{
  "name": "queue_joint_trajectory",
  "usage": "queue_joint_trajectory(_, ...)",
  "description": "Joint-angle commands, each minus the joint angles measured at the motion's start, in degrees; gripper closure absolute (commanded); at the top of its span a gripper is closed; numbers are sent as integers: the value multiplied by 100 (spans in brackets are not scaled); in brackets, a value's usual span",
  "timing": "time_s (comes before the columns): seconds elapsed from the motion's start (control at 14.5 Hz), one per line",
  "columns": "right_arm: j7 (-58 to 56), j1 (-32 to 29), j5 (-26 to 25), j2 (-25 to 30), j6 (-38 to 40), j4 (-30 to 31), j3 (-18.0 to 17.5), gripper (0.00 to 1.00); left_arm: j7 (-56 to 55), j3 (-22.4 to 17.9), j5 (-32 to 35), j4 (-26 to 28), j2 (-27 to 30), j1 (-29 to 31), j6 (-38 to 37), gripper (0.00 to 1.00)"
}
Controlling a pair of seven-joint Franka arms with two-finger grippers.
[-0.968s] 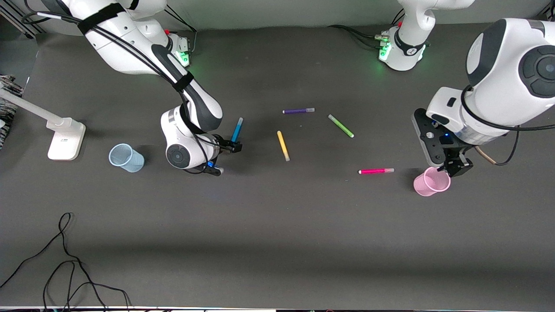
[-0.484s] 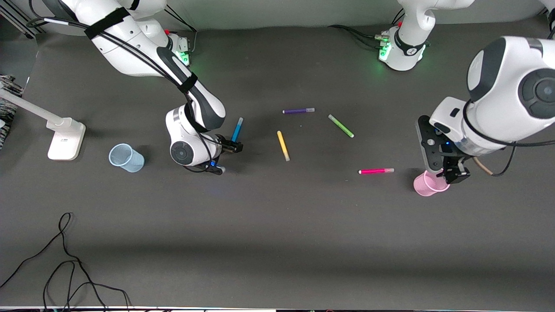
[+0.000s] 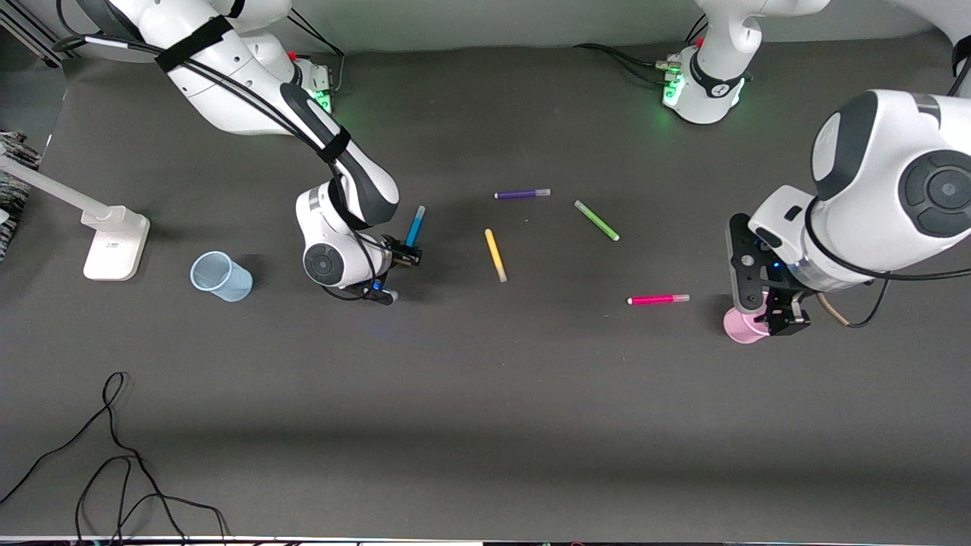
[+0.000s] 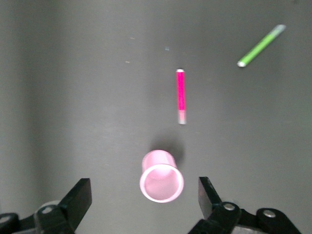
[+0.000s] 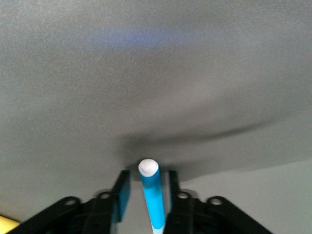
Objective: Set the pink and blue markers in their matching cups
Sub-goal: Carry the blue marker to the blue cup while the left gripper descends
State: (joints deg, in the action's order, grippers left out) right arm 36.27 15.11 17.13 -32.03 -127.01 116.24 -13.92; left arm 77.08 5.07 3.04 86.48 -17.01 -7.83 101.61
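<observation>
- A dark grey, matte table [image 3: 485, 394] is seen, its surface smooth and cloth-like.
- Five slim, rod-shaped markers are counted: blue, pink, purple, yellow and green.
- The blue marker [image 3: 413, 226] is laid on the table between the closing fingers of the right gripper [image 3: 406, 254], toward the right arm's end; its rounded pale tip [image 5: 148, 167] is seen from the right wrist, with a black finger on each side.
- The pink marker [image 3: 658, 299] is laid flat on the table, near the pink cup [image 3: 741, 326] but apart from it; a bright magenta barrel and a pale translucent cap are shown.
- The purple marker [image 3: 522, 194], yellow marker [image 3: 495, 255] and green marker [image 3: 596, 220] are laid flat and apart from each other around mid-table.
- Two small translucent plastic cups with flared rims are counted: one pink, one pale blue.
- The pink cup [image 4: 162, 176] is stood upright under the left gripper [image 3: 780, 318]; the gripper's two black fingers [image 4: 78, 200] are spread wide to either side of the rim without touching it.
- The blue cup [image 3: 221, 276] is stood toward the right arm's end of the table, well apart from the blue marker.
- A white lamp base [image 3: 114, 244] is set beside the blue cup.
- Loose black cables [image 3: 114, 462] are looped on the table, nearer the front camera.
</observation>
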Motion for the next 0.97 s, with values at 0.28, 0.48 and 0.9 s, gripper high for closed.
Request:
queue_joint_trajectory(0.28, 91, 53, 115, 170, -9, 39, 12, 100, 123, 2, 56, 622, -461, -17, 1483, 5)
queue_joint_trajectory(0.48, 82, 9, 63, 739, 543, 65, 65, 100, 132, -33, 74, 1141, -461, 1, 1766, 6)
queue_joint_trajectory(0.9, -311, -96, -1042, 2568, 1398, 153, 951, 100, 150, -33, 206, 2530, -355, 97, 2583, 8)
